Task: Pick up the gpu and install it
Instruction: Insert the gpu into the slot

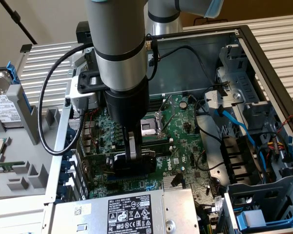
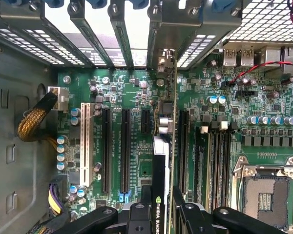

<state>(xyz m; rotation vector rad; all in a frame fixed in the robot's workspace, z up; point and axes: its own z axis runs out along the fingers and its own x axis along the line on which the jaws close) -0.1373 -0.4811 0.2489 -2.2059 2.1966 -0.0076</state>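
Observation:
The gpu [image 1: 135, 165] stands on edge inside the open computer case, low over the large green motherboard [image 1: 185, 127]. My gripper [image 1: 132, 148] is shut on the card from above. In the wrist view the gpu [image 2: 161, 161] appears edge-on, its black shroud on one side and the thin green board on the other. The gripper [image 2: 162, 217] clamps it between two black fingers [image 2: 139, 214]. The card lines up with a gap between the long black expansion slots [image 2: 125, 146], its silver bracket [image 2: 164, 63] near the rear slot openings. Whether its edge sits in a slot I cannot tell.
A grey power supply [image 1: 132, 212] lies at the case's front edge. The CPU socket [image 2: 263, 195] and memory sticks [image 2: 215, 156] are beside the card. Blue cables [image 1: 239, 126] and a drive cage [image 1: 263, 200] fill the exterior view's right. A hard drive [image 1: 2, 105] lies outside on the left.

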